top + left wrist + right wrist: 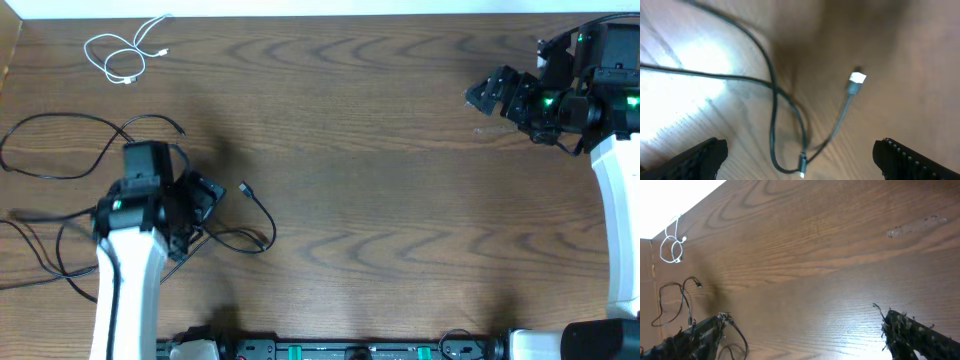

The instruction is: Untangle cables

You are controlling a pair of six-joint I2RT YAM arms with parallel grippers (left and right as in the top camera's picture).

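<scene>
Left pincer (800, 147) hovers released, jaws wide, over crossed black cables (774, 90) on the worktop's (380, 180) left side. A white cable (120, 55) lies coiled near the far-left corner. Right pincer (488, 93) hangs released and empty, well apart.

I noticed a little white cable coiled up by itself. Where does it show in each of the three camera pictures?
Overhead: the white cable lies coiled in the top left corner.
Left wrist: not in this picture.
Right wrist: small, at the upper left edge.
Shared landmark: the black cables, left of centre in the overhead view, filling the left wrist view, and low at the left in the right wrist view.
</scene>
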